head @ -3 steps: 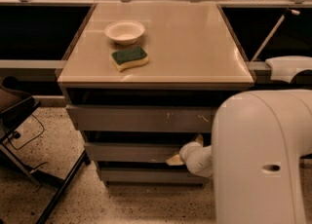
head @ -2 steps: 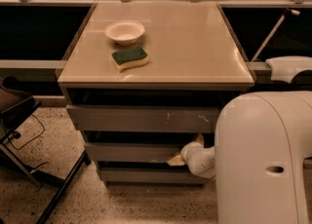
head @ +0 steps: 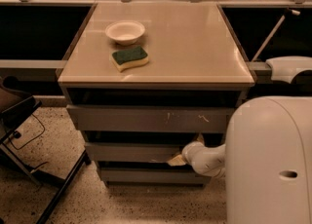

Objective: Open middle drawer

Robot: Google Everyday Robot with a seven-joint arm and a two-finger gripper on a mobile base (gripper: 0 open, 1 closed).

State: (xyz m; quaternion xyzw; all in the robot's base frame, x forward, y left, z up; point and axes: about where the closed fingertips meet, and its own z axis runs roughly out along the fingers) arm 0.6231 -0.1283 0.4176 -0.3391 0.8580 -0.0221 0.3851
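The middle drawer is the grey front in the middle of the three under the beige table top. It has a small pale chip on its lower edge near the middle of its length. My gripper is at the end of the white arm, low at the right end of this drawer front, to the right of the chip. The arm reaches in from my white body at the lower right. The inside of the drawer does not show.
A grey drawer front with white scratches is above and a plain one below. A white bowl and a green-and-yellow sponge lie on the table top. My white body fills the lower right. Black chair legs stand at left.
My white body has shifted a little to the right in the picture. The gripper stays at the right end of the middle drawer front, which shows no clear movement.
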